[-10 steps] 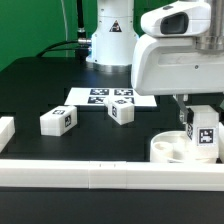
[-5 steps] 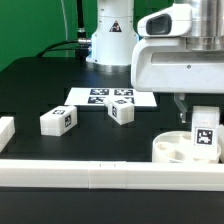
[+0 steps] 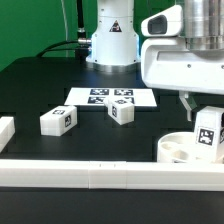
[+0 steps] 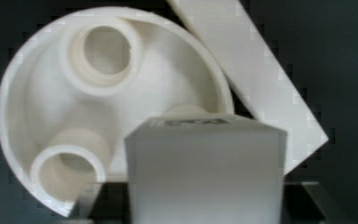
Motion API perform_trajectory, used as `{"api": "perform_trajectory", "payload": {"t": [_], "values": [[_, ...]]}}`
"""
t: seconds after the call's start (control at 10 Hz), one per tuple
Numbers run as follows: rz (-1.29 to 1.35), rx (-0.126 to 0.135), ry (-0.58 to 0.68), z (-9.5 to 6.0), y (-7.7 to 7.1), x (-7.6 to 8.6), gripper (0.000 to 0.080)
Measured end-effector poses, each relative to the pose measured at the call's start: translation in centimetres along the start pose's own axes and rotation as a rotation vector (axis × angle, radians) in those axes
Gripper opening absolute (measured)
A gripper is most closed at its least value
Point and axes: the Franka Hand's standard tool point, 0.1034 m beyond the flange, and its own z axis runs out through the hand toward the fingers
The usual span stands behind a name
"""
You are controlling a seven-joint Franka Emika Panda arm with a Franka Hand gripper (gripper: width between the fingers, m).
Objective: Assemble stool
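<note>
On gripped leg [image 3: 209, 131], black-and-white tag [image 3: 207, 138]

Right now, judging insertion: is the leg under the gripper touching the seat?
Cannot tell. In the exterior view the leg overlaps the seat; in the wrist view it covers part of it. Neither shows contact or a gap.

Glossy white arm [image 3: 110, 38] with rounded shells and grey seams, a boxy white wrist housing [image 3: 180, 62], dark fingers [image 3: 186, 101].
</note>
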Motion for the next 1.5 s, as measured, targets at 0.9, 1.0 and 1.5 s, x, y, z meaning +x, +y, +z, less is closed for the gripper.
{"api": "perform_trajectory", "payload": {"t": [0.9, 1.0, 1.5], "values": [[0.613, 0.045, -0.012, 0.04, -0.47, -0.20, 0.0340], [0.668, 0.049, -0.017, 0.04, -0.53, -0.23, 0.0340], [0.761, 0.053, -0.030, 0.08, -0.65, -0.40, 0.0547]]}}
